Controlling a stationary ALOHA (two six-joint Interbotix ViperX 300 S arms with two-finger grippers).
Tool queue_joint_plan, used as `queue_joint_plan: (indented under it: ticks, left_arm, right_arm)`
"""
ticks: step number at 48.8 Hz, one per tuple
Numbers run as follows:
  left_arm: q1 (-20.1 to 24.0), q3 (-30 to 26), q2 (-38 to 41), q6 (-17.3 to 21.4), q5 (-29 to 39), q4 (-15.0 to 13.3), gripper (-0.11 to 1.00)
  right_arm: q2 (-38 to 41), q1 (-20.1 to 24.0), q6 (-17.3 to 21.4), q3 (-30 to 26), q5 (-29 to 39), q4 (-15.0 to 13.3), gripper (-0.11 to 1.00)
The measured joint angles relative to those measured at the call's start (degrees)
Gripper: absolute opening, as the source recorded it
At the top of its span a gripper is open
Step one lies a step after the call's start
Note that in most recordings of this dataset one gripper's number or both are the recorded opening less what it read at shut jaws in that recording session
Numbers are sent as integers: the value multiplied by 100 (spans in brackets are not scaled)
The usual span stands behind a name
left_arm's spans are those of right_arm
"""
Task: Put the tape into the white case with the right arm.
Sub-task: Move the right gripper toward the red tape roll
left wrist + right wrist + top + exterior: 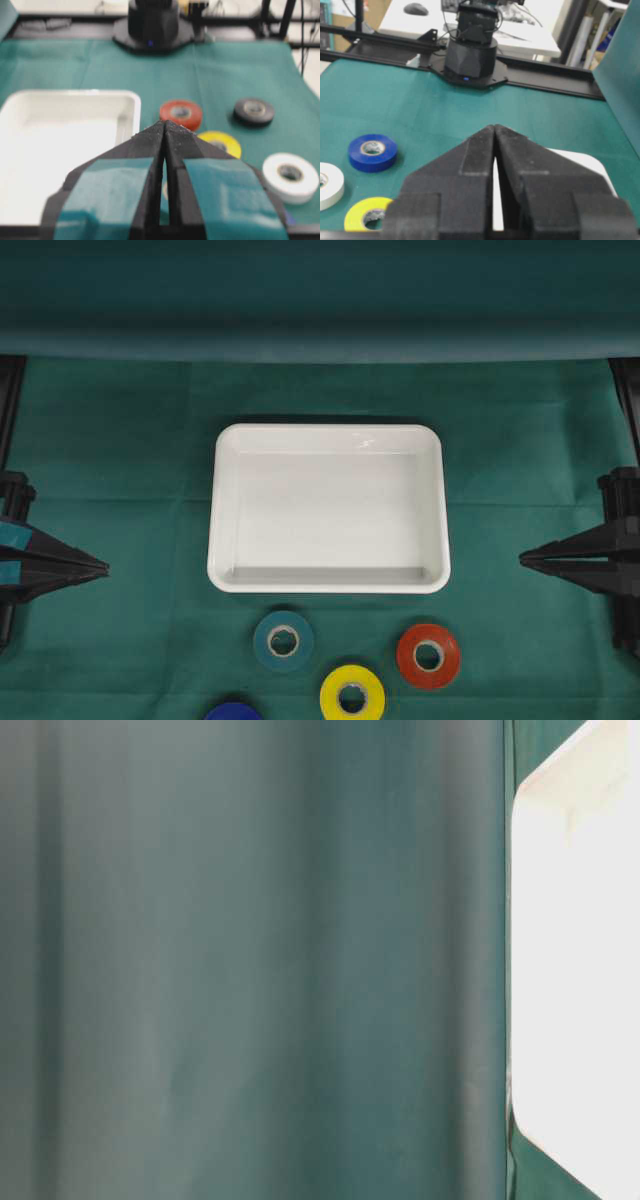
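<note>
Nearest me, tape rolls: blue [232, 711], yellow [352, 693], teal [283, 640], red [428, 655]. Beyond them I see the white case [328, 437]. Right gripper [523, 558] and left gripper [105, 565] both closed, holding nothing.

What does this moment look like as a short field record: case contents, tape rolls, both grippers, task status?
case: glossy white shallow rectangular case, nothing inside
tapes beside case: teal roll, yellow roll, red roll, blue roll, all flat on green cloth
other tapes: black roll, white roll
left gripper: shut, holding nothing
right gripper: shut, holding nothing
task status: not started
</note>
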Motion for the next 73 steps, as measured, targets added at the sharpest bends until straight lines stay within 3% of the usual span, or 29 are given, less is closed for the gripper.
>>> queue_joint_plan:
  ticks: [6,11,15,23,26,33,48,58,73]
  left_arm:
    - [0,70,-35,0,88,0,0]
    - [0,123,-149,0,123,0,0]
    - [0,176,-264,0,167,0,0]
    - [0,255,-483,-26,448,0,0]
    - [0,272,-554,-53,580,0,0]
    - [0,431,-756,-44,914,-9,0]
    - [0,773,-1099,-44,1371,0,0]
    - [-9,844,-1143,-44,1670,0,0]
    - [-9,923,-1204,-44,1688,0,0]
  right_arm:
    - [-9,9,9,18,0,-9,-4]
    - [-62,0,0,88,-9,-35,11]
    - [-97,9,0,114,-26,-35,31]
    - [-141,9,0,167,-44,-35,81]
    - [-132,9,0,185,-53,-35,90]
    - [-132,35,0,308,-44,-97,90]
    - [-176,712,9,536,-35,-765,90]
    - [-211,1020,97,615,-26,-791,90]
    - [-220,1020,325,642,255,-817,90]
